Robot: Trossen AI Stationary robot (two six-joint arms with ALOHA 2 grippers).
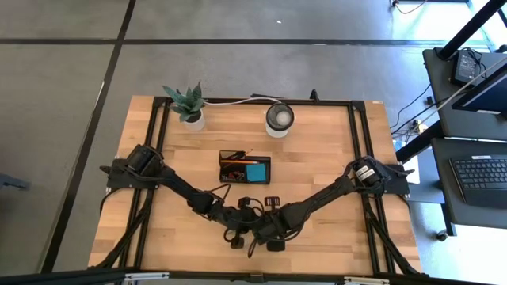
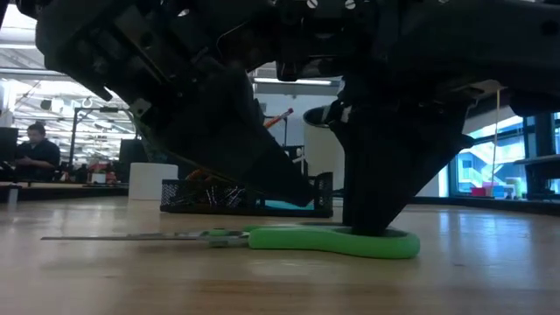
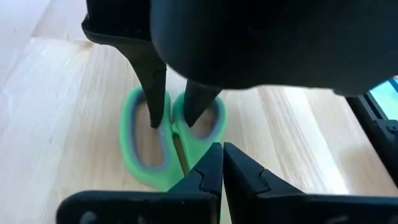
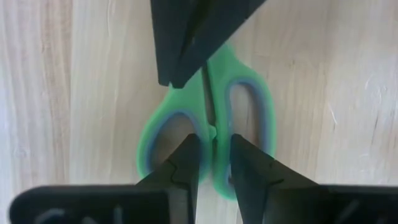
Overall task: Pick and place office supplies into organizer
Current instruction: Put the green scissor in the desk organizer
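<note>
The green-handled scissors (image 2: 332, 241) are lying flat on the tabletop (image 1: 333, 150) near the middle of its front edge, blades pointing toward the left edge. Both arms are crowding over the handles and hiding them from above. The left end effector (image 3: 222, 155) is sitting with fingers pressed together at the handles, gripping nothing visible. The right end effector (image 4: 214, 149) is standing with a finger in each handle loop, pinching the central bars between them. The organizer (image 1: 245, 168) is sitting behind them at mid-tabletop, holding a blue pad (image 1: 255, 171). A potted plant (image 1: 188, 104) and white-rimmed cup (image 1: 279, 118) are standing along the rear edge.
</note>
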